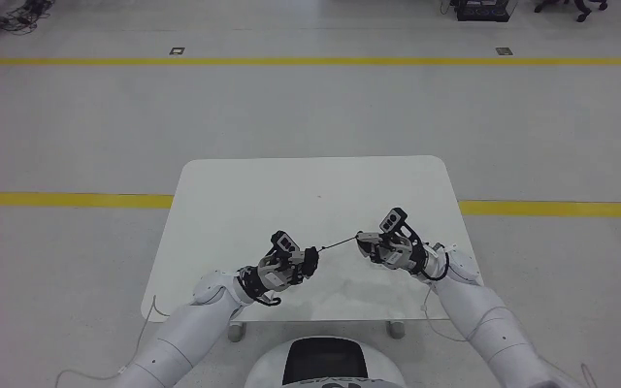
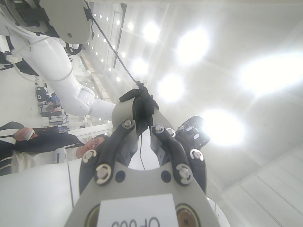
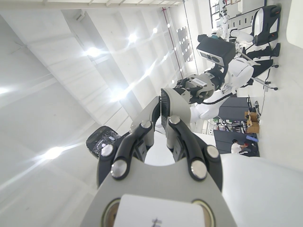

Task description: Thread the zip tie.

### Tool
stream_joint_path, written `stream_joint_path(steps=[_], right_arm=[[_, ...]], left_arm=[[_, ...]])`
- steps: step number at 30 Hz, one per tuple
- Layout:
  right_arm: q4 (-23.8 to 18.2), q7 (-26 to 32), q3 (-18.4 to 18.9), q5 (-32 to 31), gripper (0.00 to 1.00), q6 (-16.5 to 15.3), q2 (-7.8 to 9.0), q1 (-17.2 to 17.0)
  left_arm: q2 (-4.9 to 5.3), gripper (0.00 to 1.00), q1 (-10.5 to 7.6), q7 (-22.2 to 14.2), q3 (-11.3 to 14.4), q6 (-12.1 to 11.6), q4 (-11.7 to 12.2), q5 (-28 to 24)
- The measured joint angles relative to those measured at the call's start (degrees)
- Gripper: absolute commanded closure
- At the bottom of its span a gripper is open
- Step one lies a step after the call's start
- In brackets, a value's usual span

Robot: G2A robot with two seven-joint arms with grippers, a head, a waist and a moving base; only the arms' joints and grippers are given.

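Observation:
A thin black zip tie (image 1: pixel 337 242) stretches in the air between my two grippers above the near part of the white table (image 1: pixel 310 194). My left gripper (image 1: pixel 309 260) is shut on the zip tie's head end; in the left wrist view the zip tie (image 2: pixel 113 48) runs from that gripper (image 2: pixel 142 95) up to the other arm's gripper (image 2: pixel 68 12). My right gripper (image 1: pixel 361 240) is shut on the strap's other end; in the right wrist view its fingers (image 3: pixel 163 100) are pressed together on the thin strap edge, and the left gripper (image 3: pixel 189 88) shows beyond.
The table carries nothing else. Both wrist cameras face upward toward the ceiling lights and room. Yellow floor lines (image 1: pixel 310 61) run behind the table.

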Motion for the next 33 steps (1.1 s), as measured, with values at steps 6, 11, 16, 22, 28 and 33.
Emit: stream_joint_path(steps=[6, 11, 16, 22, 28, 33], right_arm=[[-0.19, -0.60, 0.40, 0.09, 0.00, 0.39, 0.06, -0.30], [-0.06, -1.13, 0.70, -0.48, 0.00, 0.20, 0.12, -0.26], [-0.42, -1.29, 1.10, -0.19, 0.00, 0.13, 0.17, -0.44], [-0.41, -1.29, 1.08, -0.20, 0.00, 0.13, 0.17, -0.43], [-3.24, -3.71, 2.61, -1.41, 0.00, -0.49, 0.59, -1.46], [-5.67, -3.28, 4.59, -0.64, 0.00, -0.57, 1.03, -2.50]], left_arm=[[0.00, 1.00, 0.00, 0.00, 0.00, 0.00, 0.00, 0.00], [0.00, 1.00, 0.00, 0.00, 0.00, 0.00, 0.00, 0.00], [0.00, 1.00, 0.00, 0.00, 0.00, 0.00, 0.00, 0.00], [-0.02, 1.00, 0.03, 0.14, 0.02, 0.01, -0.12, -0.05], [0.13, 1.00, 0.91, -0.14, -2.02, -3.20, -3.25, -1.13], [0.62, 1.00, 2.59, -1.65, -4.83, -5.88, -6.45, -1.37]])
